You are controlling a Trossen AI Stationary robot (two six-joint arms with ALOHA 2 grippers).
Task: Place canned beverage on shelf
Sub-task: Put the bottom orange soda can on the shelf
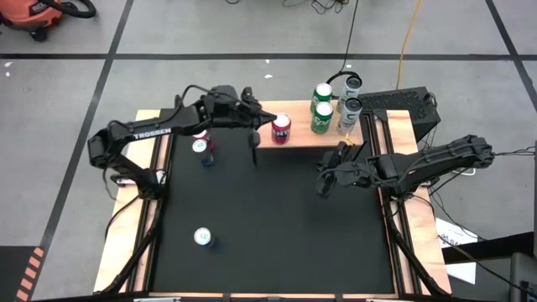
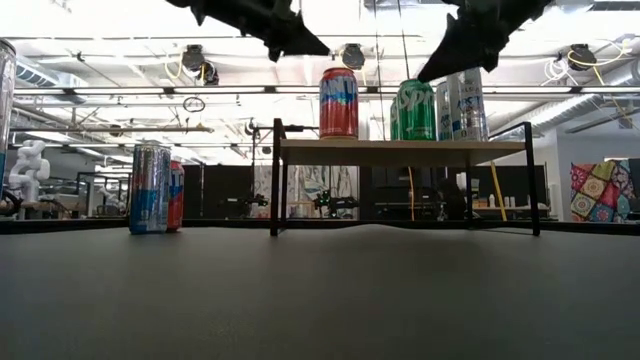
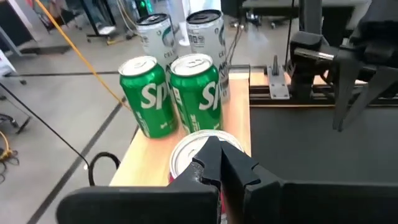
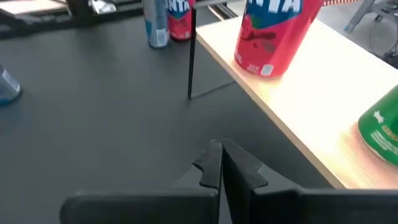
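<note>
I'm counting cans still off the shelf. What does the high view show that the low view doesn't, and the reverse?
Only the high view fully shows the lone can standing on the near part of the black table. Only the low view shows the room beyond and the shelf's black legs. Both show the shelf with the red can, two green cans and two silver cans, plus two cans on the table left of it.

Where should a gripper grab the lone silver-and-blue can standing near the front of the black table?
Grip the lone silver-and-blue can around its cylindrical side wall, fingers on opposite sides, probably descending from above or from the side. It stands upright, top facing the overhead camera, with open black table all around it, so no side looks blocked.
</note>
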